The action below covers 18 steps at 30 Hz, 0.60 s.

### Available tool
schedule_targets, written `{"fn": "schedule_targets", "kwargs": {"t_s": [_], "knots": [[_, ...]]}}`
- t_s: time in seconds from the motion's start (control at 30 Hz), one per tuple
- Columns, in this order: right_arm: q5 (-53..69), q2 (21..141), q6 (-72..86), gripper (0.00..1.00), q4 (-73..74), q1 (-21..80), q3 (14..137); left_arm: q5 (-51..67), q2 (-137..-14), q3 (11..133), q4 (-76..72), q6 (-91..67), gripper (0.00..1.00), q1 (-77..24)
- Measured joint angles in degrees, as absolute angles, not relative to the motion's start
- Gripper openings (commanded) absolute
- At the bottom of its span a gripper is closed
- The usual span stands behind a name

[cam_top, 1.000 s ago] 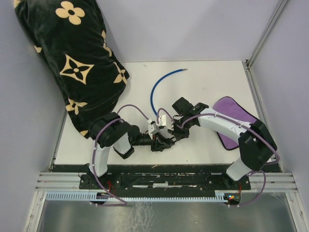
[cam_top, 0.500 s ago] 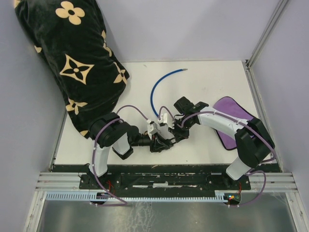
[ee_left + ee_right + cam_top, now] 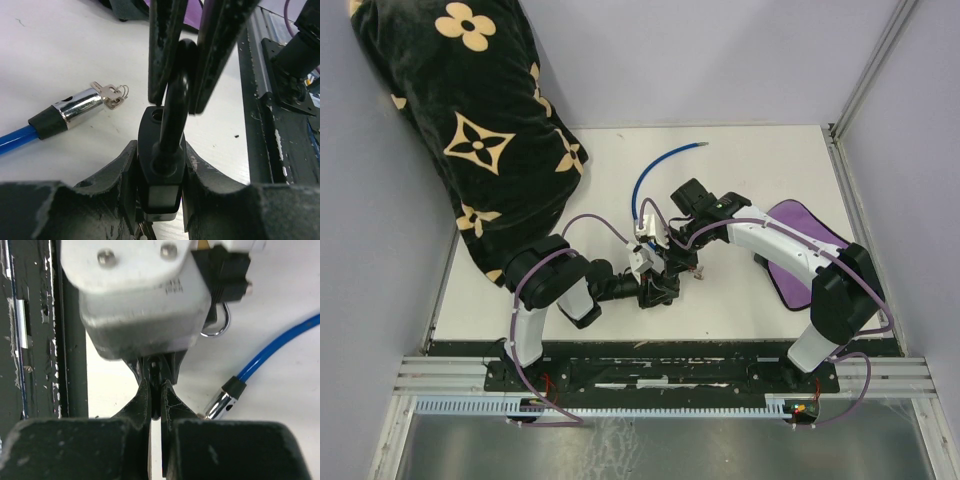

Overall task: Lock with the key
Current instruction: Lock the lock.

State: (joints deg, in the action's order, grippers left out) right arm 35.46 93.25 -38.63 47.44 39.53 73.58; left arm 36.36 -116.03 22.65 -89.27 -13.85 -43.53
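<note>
Seemingly, left pincer [image 3: 161, 155] clamping lock [image 3: 161, 186], table edge [image 3: 239, 131] near

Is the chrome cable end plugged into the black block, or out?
Out: the chrome end lies on the table, apart from the black block.

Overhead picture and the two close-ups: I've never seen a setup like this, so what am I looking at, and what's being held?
These are two robot arms bolted at the table's near edge, each ending in a two-finger claw. The overhead picture comes from a fixed camera above. Each close-up comes from a camera on one wrist. On the white table lie a blue cable with a chrome end and small keys, and a purple cloth. A black patterned cushion leans in at the left. The left claw grips a black lock body. The right claw pinches the black bar rising from it.
</note>
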Motion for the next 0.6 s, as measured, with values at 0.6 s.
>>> {"fn": "schedule_targets", "kwargs": {"t_s": [0.6], "knots": [[35.4, 94.5, -44.4, 0.02, 47.8, 43.4, 75.0, 32.8, -115.1, 20.3, -89.4, -9.1, 0.03, -44.5]]}}
